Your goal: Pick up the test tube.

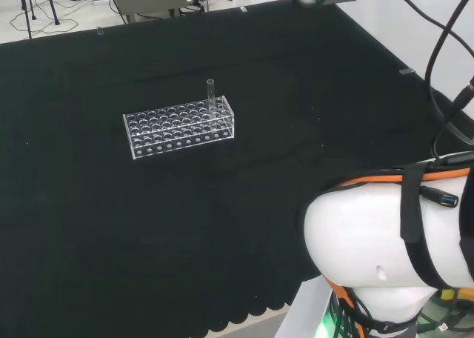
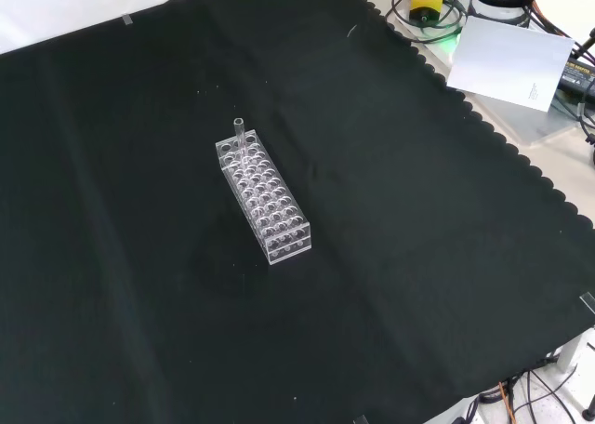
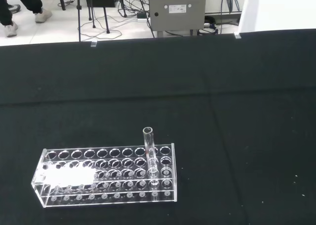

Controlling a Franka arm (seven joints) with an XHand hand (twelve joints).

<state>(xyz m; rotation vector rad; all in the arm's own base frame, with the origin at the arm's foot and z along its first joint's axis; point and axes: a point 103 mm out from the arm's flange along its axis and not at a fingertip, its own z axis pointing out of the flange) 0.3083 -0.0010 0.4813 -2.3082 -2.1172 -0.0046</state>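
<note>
My own big white rounded arm link [image 1: 378,256], strapped with black bands and edged in orange, sits closest in the head view, bulking up at the lower right over the scalloped near edge of the surface. My fingers I cannot tell about: whether they are straight or curled, or have hold of anything, the pictures do not let me say.

Out on the black cloth-covered surface [image 1: 89,227] stands a clear plastic rectangular test tube rack [image 1: 180,126] with rows of round holes. In the head view it lies a little left of the middle of the surface, its long side running left to right. In the front view the rack [image 2: 265,201] runs on a slant near the middle of the cloth, well apart from every edge.

The clear glass test tube [image 1: 210,93] stands upright in a hole at the rack's far right corner in the head view, its open mouth rising above the rack's top. In the front view the tube [image 2: 239,134] stands at the rack's upper left end. In the wrist view the tube [image 3: 149,153] is in the back rows near one end of the rack [image 3: 103,175], and a bright white glare patch [image 3: 69,175] lies on the rack's other end.

Nothing touches the tube but the rack.
</note>
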